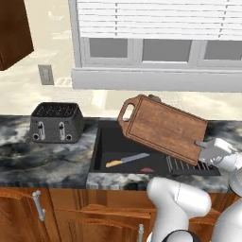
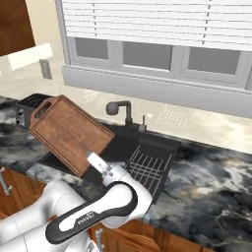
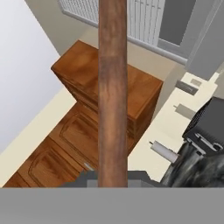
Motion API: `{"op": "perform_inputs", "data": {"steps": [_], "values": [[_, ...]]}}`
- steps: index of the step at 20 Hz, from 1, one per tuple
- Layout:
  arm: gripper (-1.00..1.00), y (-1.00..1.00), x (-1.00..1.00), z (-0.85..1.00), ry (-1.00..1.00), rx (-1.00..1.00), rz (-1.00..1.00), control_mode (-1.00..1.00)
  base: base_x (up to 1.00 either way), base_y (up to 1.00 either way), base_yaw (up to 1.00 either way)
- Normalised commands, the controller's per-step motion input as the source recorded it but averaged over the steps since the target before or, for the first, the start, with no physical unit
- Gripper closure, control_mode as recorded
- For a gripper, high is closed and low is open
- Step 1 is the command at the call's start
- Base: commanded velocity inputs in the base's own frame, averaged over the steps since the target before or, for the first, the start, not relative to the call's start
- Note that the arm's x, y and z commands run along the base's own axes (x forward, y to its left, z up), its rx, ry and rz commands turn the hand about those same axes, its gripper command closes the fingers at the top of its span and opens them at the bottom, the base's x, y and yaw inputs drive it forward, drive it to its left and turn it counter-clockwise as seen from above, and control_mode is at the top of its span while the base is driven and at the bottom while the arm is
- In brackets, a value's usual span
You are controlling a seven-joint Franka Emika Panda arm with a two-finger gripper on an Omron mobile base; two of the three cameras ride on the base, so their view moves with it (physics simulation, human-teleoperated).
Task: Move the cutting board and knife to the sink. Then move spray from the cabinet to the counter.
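One gripper (image 1: 202,144) pinches one board (image 1: 163,126) by its 4 o'clock edge, fingers pressed on it, holding it tilted above the sink (image 1: 106,142). One knife (image 1: 126,160) lies in the basin at 7 o'clock of the board. One toaster (image 1: 56,122) sits on the counter (image 1: 42,158), at 9 o'clock of the sink.

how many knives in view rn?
1. The knife lies flat on the floor of the sink, left part, below the tilted cutting board. Others could be hidden under the board.

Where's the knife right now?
The knife lies on the floor of the sink, left of centre, below the held-up board.
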Motion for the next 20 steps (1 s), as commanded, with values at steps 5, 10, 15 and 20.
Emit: {"op": "perform_inputs", "data": {"steps": [5,10,15,20], "values": [[1.00,0.00,0.00,0.00,0.00,0.00,0.00,1.00,0.38,0.00,0.24],[1.00,0.00,0.00,0.00,0.00,0.00,0.00,1.00,0.40,0.03,0.08],[1.00,0.04,0.29,0.00,0.04,0.00,0.00,-1.00,0.16,0.03,0.00],[1.00,0.01,0.49,0.00,0.00,-0.04,0.00,-1.00,0.00,0.00,0.00]]}}
